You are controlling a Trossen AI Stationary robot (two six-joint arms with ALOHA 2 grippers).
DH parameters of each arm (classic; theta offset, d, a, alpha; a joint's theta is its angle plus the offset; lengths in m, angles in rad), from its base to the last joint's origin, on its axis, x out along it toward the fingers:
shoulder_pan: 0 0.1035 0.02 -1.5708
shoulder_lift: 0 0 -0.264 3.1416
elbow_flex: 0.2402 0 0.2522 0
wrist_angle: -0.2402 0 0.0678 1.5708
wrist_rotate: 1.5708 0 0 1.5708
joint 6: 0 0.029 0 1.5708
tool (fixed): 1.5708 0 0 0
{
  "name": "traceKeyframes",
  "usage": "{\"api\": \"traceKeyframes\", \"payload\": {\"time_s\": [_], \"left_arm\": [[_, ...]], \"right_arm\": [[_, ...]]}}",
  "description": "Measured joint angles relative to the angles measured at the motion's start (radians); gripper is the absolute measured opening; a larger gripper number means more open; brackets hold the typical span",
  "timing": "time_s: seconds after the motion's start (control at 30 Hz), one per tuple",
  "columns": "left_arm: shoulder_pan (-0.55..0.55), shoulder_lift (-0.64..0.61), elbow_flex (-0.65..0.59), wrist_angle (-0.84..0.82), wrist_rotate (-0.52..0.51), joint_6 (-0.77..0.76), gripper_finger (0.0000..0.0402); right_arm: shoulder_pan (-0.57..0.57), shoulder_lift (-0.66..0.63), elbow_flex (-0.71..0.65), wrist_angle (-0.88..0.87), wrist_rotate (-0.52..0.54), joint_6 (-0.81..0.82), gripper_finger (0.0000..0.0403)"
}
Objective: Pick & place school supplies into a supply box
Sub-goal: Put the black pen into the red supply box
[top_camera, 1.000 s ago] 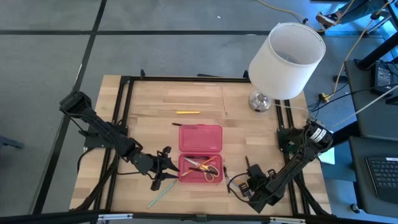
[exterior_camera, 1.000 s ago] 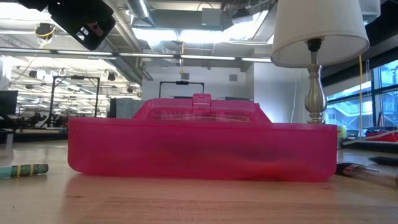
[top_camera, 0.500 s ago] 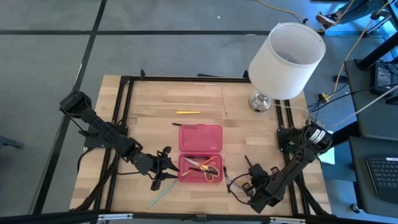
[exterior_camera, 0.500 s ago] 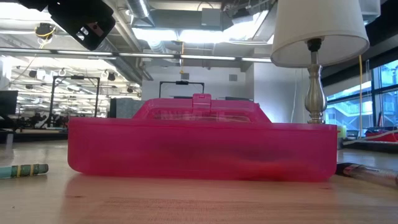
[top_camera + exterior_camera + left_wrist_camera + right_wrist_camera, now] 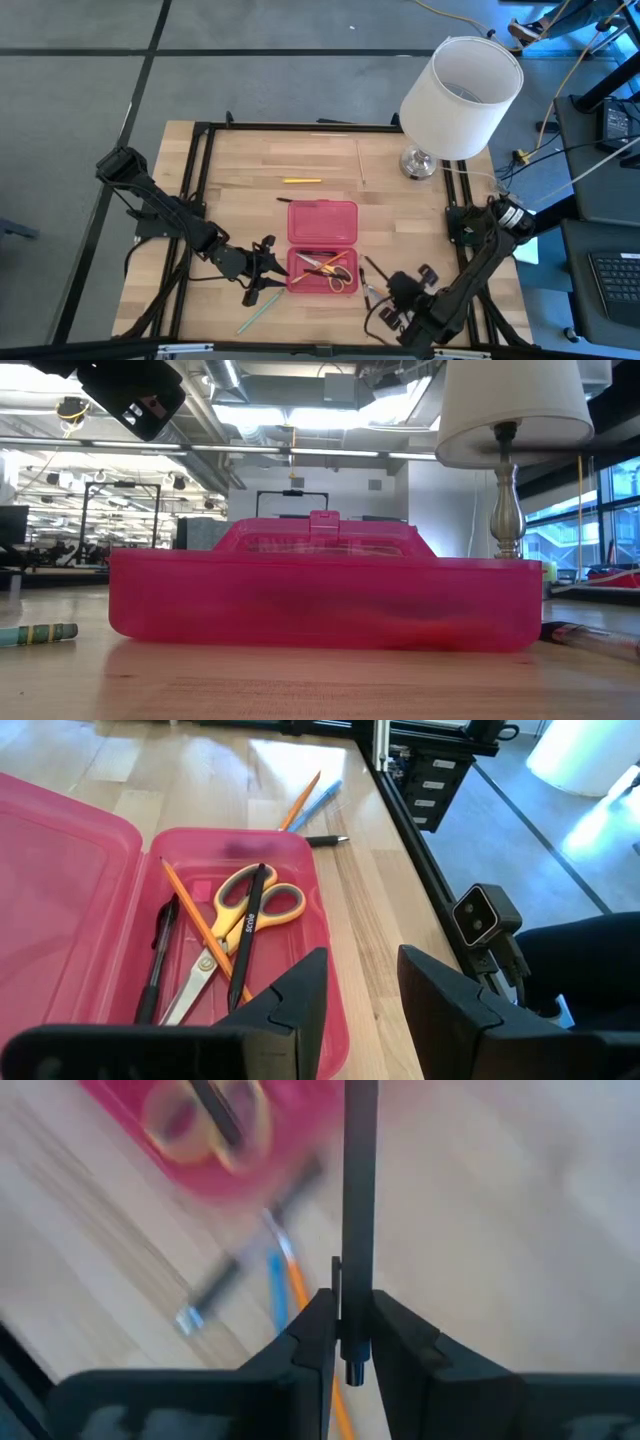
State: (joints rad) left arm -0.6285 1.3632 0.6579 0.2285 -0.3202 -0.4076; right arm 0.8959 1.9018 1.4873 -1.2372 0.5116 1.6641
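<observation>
1. Compared to a second ago, the right gripper (image 5: 348, 1342) has moved closer to the supply box (image 5: 322, 240) with a black pen (image 5: 358, 1210) pinched in its fingers.
2. Left gripper (image 5: 360, 990) hangs by the box's left edge, fingers spread, empty.
3. Scissors (image 5: 228, 930) are already in the tray; a green pencil (image 5: 257, 313) lies on the table (image 5: 250, 190).

Light wooden table (image 5: 240, 210): open pink case (image 5: 322, 247), lamp (image 5: 420, 162), yellow pencil (image 5: 301, 181), green pencil (image 5: 257, 313) directly on top
</observation>
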Motion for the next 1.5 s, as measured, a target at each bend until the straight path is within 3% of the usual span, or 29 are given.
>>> {"api": "traceKeyframes", "payload": {"time_s": [0.17, 0.4, 0.57, 1.03, 1.5], "left_arm": [[0.0, 0.0, 0.0, 0.0, 0.0, 0.0, 0.0116], [0.0, 0.0, 0.0, 0.0, 0.0, -0.001, 0.0116], [0.0, 0.0, 0.0, 0.0, 0.0, -0.001, 0.0116], [0.0, 0.0, 0.0, 0.0, 0.001, 0.001, 0.0116], [0.0, 0.0, 0.0, 0.0, 0.0, 0.002, 0.0116]], "right_arm": [[-0.056, 0.0, 0.031, 0.102, 0.123, -0.207, 0.0063], [-0.172, 0.014, 0.025, 0.366, 0.112, -0.564, 0.0066], [-0.244, 0.032, 0.025, 0.48, 0.058, -0.719, 0.0066], [-0.332, 0.142, 0.025, 0.508, -0.135, -0.778, 0.0067], [-0.343, 0.192, 0.025, 0.507, -0.177, -0.783, 0.0067]]}}
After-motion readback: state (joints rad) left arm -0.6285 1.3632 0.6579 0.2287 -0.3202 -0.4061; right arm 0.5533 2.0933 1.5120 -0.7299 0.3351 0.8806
